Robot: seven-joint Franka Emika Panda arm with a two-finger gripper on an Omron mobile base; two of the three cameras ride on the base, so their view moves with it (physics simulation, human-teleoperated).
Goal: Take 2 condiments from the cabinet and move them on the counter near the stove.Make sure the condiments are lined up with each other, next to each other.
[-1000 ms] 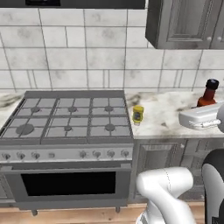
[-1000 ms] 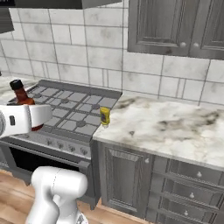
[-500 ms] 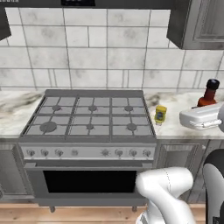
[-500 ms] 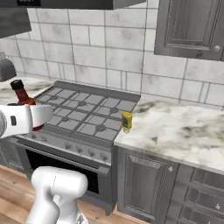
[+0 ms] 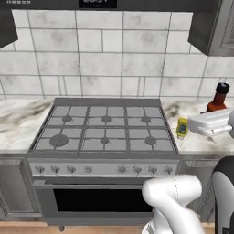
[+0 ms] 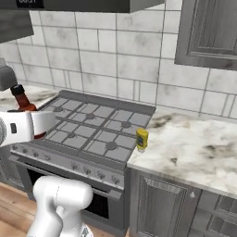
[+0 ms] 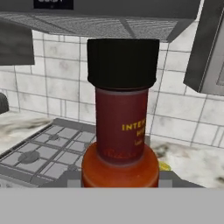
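My gripper [image 5: 211, 122] is shut on the dark red sauce bottle [image 5: 221, 98], holding it upright in the air close to me, in front of the stove [image 5: 105, 132] and counter. In the hand view the bottle [image 7: 121, 127] with its black cap rises close in front of the camera. In the right base view the same bottle [image 6: 21, 98] sticks up from the white hand [image 6: 23, 127]. The yellow squeeze bottle [image 5: 182, 127] stands upright on the marble counter [image 5: 197, 144], right beside the stove's right edge, also seen as the yellow bottle [image 6: 141, 139].
The grey wall cabinet [image 6: 209, 32] hangs above the counter [image 6: 199, 148] right of the stove [image 6: 92, 129]. A range hood [image 5: 98, 3] sits over the burners. More counter [image 5: 18, 119] runs left of the stove. Grey base cabinets [image 6: 162, 206] stand below.
The whole picture has shifted: the base has driven left, so the stove now sits centred. The red bottle stays gripped, and the yellow bottle has kept its place by the stove.
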